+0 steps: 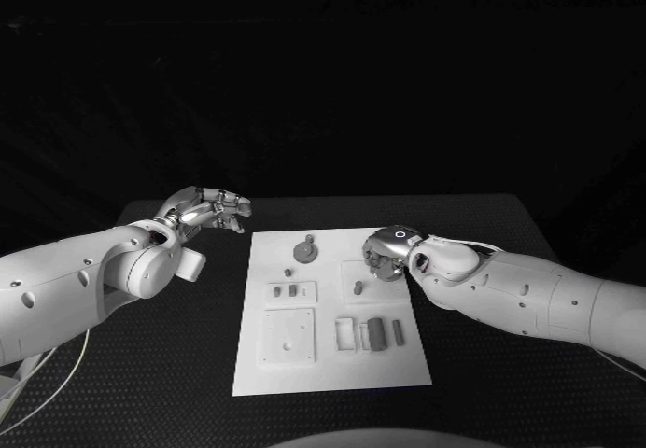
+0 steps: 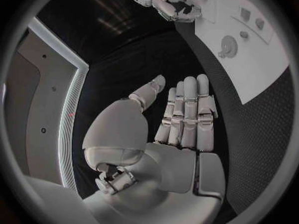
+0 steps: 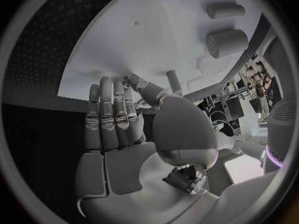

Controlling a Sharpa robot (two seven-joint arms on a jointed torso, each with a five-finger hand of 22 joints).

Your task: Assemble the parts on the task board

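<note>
1. Black textured table [image 1: 161, 373]: carries everything.
2. White flat rigid task board [image 1: 330, 369], mid-table: likely stiff and light, may slide if pushed.
3. Left silver hand [image 1: 209, 207]: off the board's far left corner, fingers bent and side by side, holding nothing.
4. Right silver hand [image 1: 386, 252]: over the board's right edge, fingers curled, empty.
5. Small grey round gear-like part [image 1: 307, 249], far end of board: probably hard, light, smooth; pinch it by the rim.
6. Small grey block parts [image 1: 375, 331], middle left of board: grip their long sides.
</note>
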